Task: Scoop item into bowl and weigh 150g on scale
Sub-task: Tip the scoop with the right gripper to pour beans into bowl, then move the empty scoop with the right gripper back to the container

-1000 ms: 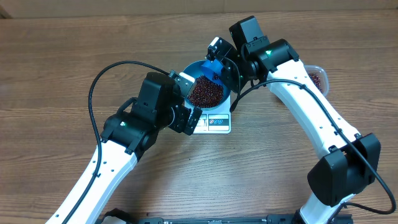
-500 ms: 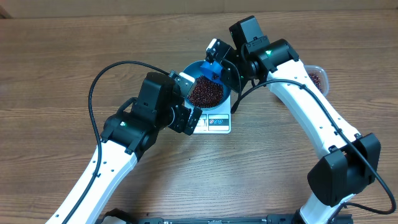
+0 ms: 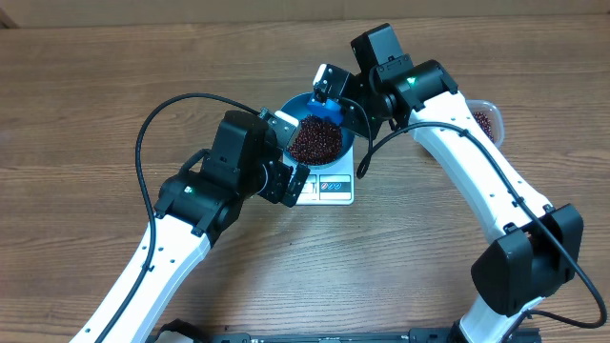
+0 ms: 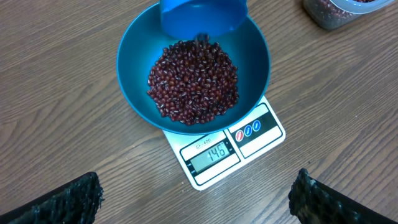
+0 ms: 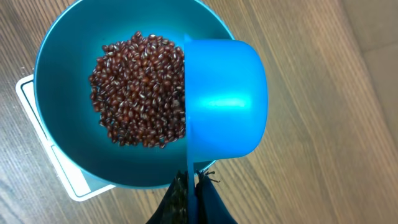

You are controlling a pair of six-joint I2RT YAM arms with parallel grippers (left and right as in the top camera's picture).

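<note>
Overhead: bowl (image 3: 294, 108) sits on the scale (image 3: 329, 188), mid-bench (image 3: 86, 86). Beans (image 3: 315, 141) are heaped inside it. Left gripper (image 3: 288, 152) is just beside the bowl's left side, jaws spread wide, nothing in them. Right gripper (image 3: 331, 91) is over the bowl's far rim, pinching a blue scoop (image 3: 322, 107). Clear tub (image 3: 486, 117) with more beans sits off to the right, partly hidden by the right arm.

Left wrist: we look down on the bowl, centred on the scale with its front edge sticking out. The display shows 146. Beans cover the bottom of the bowl in one pile. The scoop comes in from the top edge, over the far rim. There is a dark blur at its lip; we can't tell if those are beans dropping. Both fingertips (image 4: 68, 199) sit at the bottom corners, far apart, touching nothing. The tub is top right, apart from the scale.

Right wrist: the scoop is turned on its side, mouth toward the bean pile, its rounded back hanging over the bowl's right rim. Gripper fingers are pressed together on the thin handle at the bottom edge. A scale corner shows under the bowl on the left.
</note>
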